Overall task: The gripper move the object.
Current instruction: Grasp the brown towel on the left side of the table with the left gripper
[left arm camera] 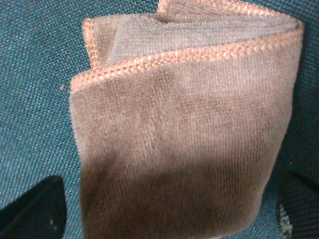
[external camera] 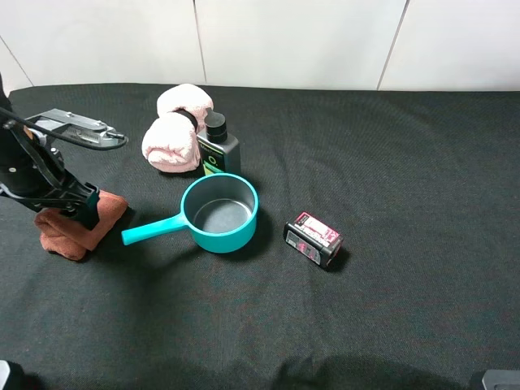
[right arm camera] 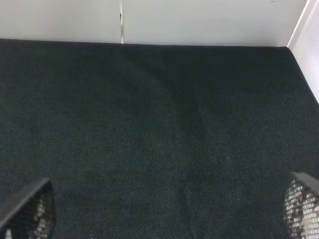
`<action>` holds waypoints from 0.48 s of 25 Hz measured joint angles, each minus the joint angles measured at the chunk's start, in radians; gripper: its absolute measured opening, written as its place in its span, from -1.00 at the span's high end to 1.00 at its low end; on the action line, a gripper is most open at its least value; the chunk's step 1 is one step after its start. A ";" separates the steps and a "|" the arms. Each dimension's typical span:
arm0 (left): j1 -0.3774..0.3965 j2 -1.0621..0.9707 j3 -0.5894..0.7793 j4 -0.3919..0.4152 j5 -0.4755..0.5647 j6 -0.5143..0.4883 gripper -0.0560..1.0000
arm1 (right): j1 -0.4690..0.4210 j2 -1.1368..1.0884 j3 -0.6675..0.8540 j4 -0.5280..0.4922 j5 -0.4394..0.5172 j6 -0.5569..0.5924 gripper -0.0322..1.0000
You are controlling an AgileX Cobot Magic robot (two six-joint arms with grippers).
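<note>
A folded brown towel [external camera: 85, 229] lies on the black table at the left. My left gripper [external camera: 75, 207] is right over it, low and close. In the left wrist view the towel [left arm camera: 184, 139] fills the frame, and the left gripper [left arm camera: 167, 211] is open, one dark fingertip [left arm camera: 35, 211] on each side of the cloth. I cannot tell if the fingertips touch the cloth. My right gripper [right arm camera: 164, 209] is open and empty above bare black cloth. In the high view only a corner of the right arm [external camera: 496, 379] shows at the bottom right.
A teal saucepan [external camera: 219, 213] stands in the middle, its handle pointing toward the towel. A rolled pink towel [external camera: 175, 130] and a black bottle [external camera: 218, 145] stand behind it. A small black and pink box [external camera: 314, 239] lies to the pan's right.
</note>
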 joint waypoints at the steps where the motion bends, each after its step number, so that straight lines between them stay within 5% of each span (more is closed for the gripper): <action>1: 0.000 0.009 0.000 0.000 -0.003 0.000 -0.77 | 0.000 0.000 0.000 0.000 0.000 0.000 -0.41; 12: 0.000 0.030 0.000 0.001 -0.034 0.001 -0.77 | 0.000 0.000 0.000 0.000 0.000 0.000 -0.41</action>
